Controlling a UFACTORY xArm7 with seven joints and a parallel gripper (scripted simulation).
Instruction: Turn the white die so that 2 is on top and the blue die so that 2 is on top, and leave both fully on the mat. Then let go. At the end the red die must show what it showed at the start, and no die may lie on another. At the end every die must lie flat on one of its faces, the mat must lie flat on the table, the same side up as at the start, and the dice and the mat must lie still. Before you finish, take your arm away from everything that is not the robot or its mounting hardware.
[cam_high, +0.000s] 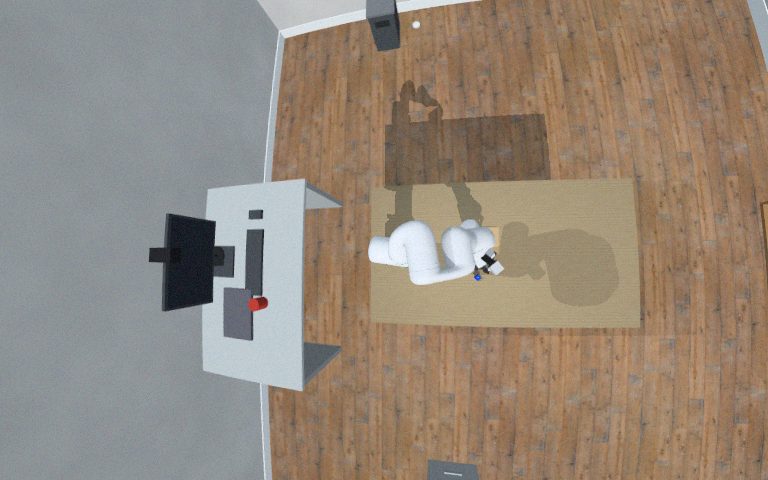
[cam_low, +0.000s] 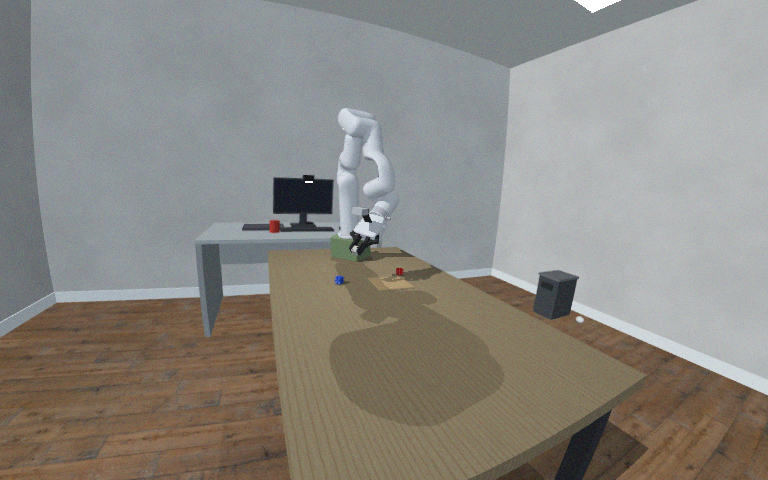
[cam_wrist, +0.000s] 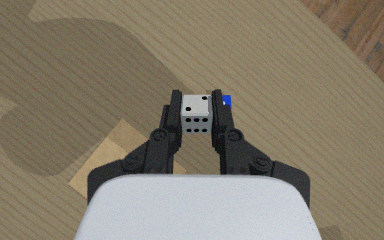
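Observation:
My gripper (cam_wrist: 196, 102) (cam_low: 356, 250) is shut on the white die (cam_wrist: 195, 106) and holds it above the table, tilted over. In the wrist view the die shows 2 on the face toward the fingertips and 6 on the face toward the camera. The blue die (cam_high: 477, 277) (cam_low: 339, 280) (cam_wrist: 227, 101) lies on the table off the mat, partly hidden behind a finger in the wrist view. The tan mat (cam_high: 494, 236) (cam_low: 403, 284) (cam_wrist: 122, 131) lies on the table, partly covered by the gripper in the wrist view. The red die (cam_low: 399, 271) lies just behind the mat; the arm hides it in the top view.
The wooden table (cam_high: 566, 203) (cam_low: 317, 362) carries the arm on a green base block (cam_low: 342, 249). Broad arm shadows cross the table and part of the mat. A separate desk (cam_high: 283, 271) with a monitor and a red cup (cam_high: 258, 303) (cam_low: 274, 226) stands behind the base.

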